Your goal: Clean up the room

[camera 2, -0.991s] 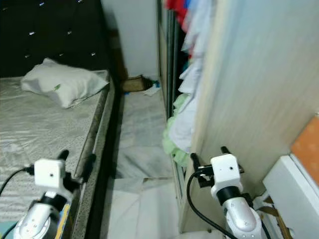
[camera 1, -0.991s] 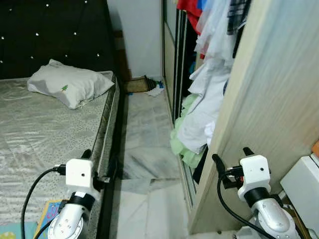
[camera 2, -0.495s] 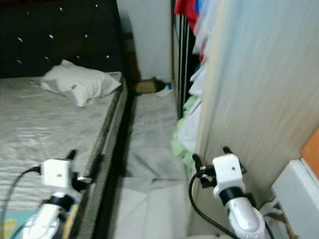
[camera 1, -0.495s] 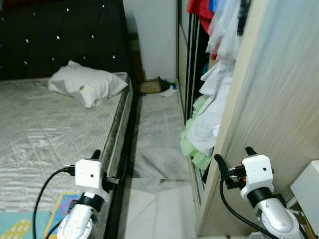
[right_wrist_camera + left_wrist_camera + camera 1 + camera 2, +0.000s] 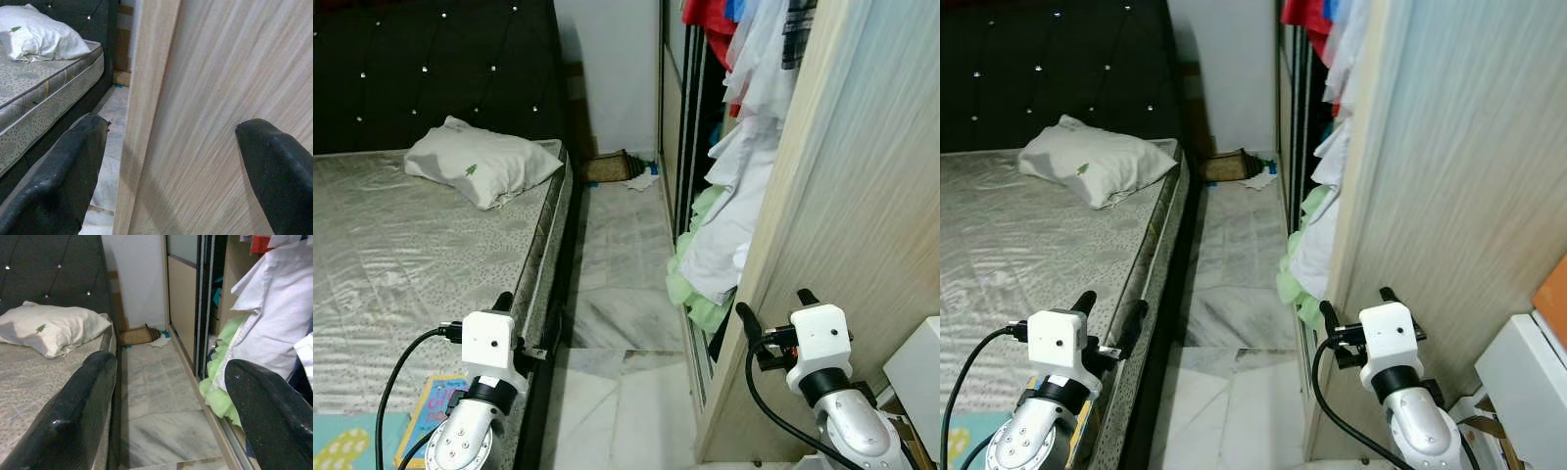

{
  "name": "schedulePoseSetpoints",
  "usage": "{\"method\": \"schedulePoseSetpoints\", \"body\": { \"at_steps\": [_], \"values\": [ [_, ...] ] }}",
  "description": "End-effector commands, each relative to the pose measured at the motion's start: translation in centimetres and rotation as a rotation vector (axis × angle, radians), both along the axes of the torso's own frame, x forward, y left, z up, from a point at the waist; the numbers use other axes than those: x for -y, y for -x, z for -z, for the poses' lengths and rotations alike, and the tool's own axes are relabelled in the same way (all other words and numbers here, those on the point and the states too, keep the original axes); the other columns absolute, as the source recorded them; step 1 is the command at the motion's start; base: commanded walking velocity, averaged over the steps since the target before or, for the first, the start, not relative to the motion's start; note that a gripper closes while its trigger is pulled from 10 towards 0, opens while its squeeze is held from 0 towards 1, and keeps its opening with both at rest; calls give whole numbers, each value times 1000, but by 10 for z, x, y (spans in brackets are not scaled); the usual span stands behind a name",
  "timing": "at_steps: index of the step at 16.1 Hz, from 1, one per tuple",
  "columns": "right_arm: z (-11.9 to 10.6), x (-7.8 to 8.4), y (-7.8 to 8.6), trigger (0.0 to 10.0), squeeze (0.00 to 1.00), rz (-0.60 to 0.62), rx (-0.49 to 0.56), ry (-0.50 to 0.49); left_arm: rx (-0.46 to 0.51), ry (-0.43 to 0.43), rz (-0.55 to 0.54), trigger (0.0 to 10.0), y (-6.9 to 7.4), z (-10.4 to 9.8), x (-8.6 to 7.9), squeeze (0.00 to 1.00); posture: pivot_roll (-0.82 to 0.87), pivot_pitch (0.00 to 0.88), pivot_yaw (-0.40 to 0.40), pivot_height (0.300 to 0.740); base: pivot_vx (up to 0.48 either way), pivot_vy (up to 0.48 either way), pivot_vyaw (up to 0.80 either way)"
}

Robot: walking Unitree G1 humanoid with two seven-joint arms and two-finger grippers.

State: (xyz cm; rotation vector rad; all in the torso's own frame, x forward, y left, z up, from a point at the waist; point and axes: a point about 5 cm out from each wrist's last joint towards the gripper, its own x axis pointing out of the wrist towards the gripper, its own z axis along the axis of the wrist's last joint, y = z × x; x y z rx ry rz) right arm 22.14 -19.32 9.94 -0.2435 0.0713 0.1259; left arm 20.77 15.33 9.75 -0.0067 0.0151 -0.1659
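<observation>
We carry our left gripper [image 5: 161,406] and right gripper [image 5: 171,181] low with jaws apart and empty, since the clutter to clear, a brown mat [image 5: 610,166] and scraps [image 5: 642,180], lies at 12 o'clock down the aisle between bed [image 5: 401,255] and wardrobe [image 5: 862,196]

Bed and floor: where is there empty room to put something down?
The mattress is bare below the pillow, out to its edge. The marble floor between the bed and the wardrobe is a free strip. It is crowded by the spilling clothes and at the far end, where a basket and scraps lie.
</observation>
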Motion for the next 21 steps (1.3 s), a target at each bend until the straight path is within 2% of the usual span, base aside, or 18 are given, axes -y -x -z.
{"method": "schedulePoseSetpoints", "body": {
  "at_steps": [1,4,10,14,21],
  "values": [
    [0,-3,-3,10000,0,-12,-6,-3,-6,-5,8,10000,-1,1,-1,0,-188,0,51,740,0,0,0],
    [0,-3,-3,10000,0,-9,-4,-4,-6,-8,8,10000,-2,1,-1,0,-186,0,51,740,0,0,0],
    [4,-2,-4,10000,0,-5,-10,-9,-4,-10,7,10000,-2,0,-2,0,-185,0,54,740,-264,0,0],
    [5,-1,-6,10000,0,-6,-11,-9,-4,-10,6,10000,-2,0,-2,0,-184,0,54,740,-250,-253,0],
    [6,0,-8,10000,0,-9,-10,3,-1,-4,-2,10000,-3,1,-2,0,-187,0,50,740,0,-36,0]
  ]
}}
